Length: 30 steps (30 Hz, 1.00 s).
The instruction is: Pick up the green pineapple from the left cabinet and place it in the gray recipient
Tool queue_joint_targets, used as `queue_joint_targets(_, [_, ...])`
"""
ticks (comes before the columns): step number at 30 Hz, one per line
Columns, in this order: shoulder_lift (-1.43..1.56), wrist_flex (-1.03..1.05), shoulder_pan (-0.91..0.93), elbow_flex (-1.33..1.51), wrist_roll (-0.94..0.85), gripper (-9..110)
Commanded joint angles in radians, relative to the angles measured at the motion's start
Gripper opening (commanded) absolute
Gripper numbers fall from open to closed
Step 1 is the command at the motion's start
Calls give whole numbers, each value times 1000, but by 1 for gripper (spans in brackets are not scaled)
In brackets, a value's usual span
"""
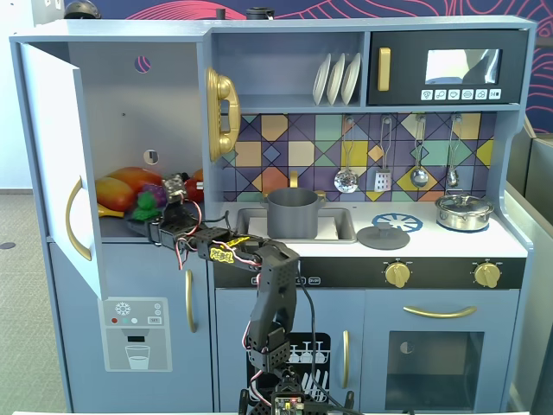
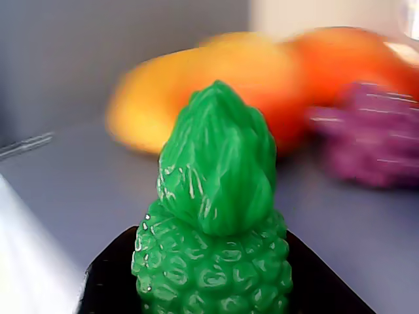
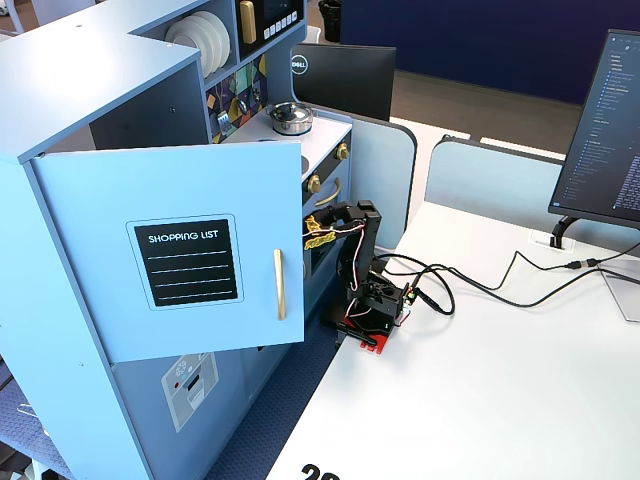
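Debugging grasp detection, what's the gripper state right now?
Gripper: inside the left cabinet, jaws closed on the green pineapple.

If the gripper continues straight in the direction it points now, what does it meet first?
The gripper is already at the small bright green bumpy toy pineapple, so that comes first. Behind it lie the blurred yellow-orange toy fruits, probably next; depth is unclear.

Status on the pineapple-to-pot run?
Done: the left cabinet door stands open and the arm has reached inside. In hand: the wrist view shows the green pineapple sitting right at the gripper, apparently grasped, still in the compartment beside the orange and purple fruit. Left: lift it out, carry it over, drop it in the gray recipient, which looks empty.
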Motion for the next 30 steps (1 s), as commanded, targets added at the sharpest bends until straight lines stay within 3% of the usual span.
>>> queue_joint_targets(1, [258, 247, -43, -69, -112, 0])
queue_joint_targets(4, [446, 574, -66, -54, -284, 0])
queue_joint_targets(6, [557, 710, -75, -43, -259, 0])
queue_joint_targets(15, [905, 822, -69, -2, -253, 0])
queue_joint_targets(22, [1077, 928, 273, 5, -153, 0])
queue_joint_targets(30, [1042, 822, 678, 89, -126, 0])
